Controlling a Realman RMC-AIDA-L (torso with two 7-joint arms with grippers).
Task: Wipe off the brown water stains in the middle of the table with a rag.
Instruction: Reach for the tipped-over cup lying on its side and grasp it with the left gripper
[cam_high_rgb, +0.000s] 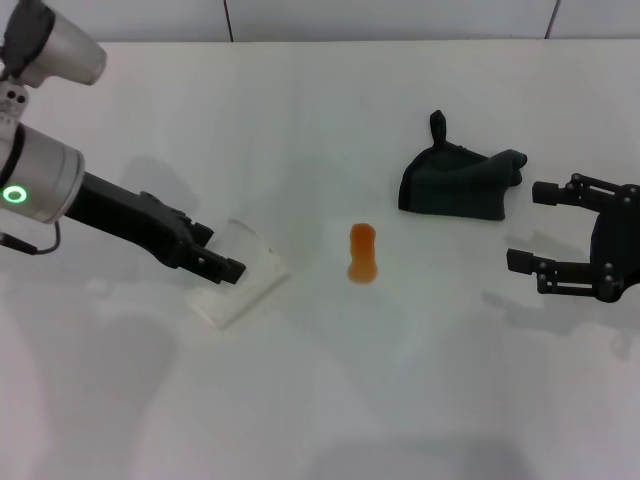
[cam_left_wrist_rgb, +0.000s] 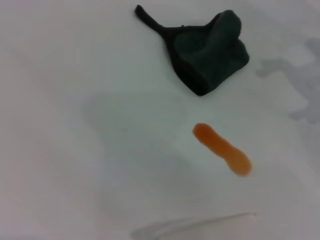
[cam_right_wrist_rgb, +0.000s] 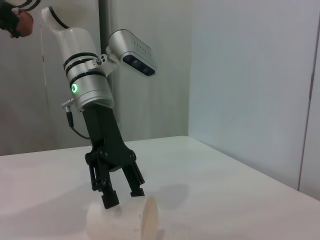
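White tabletop fills the scene; the table (cam_high_rgb: 320, 420) is smooth and matte, so cloth is expected to slide over it freely. Toward the right lies the rag (cam_high_rgb: 455, 182), a dark, crumpled, soft cloth with a thin tab projecting from it; it is judged light and limp, best pinched at the raised bunched middle, not at the flat edge. On the left, a white cup (cam_high_rgb: 243, 272) lies tipped on its side. The left gripper (cam_high_rgb: 213, 258) is positioned at the cup, fingers spread and released, astride its upper wall. The right gripper (cam_high_rgb: 528, 228) is held open near the rag, grasping nothing. The brown water stains (cam_high_rgb: 361, 253) form one small glossy puddle between cup and rag, untouched.
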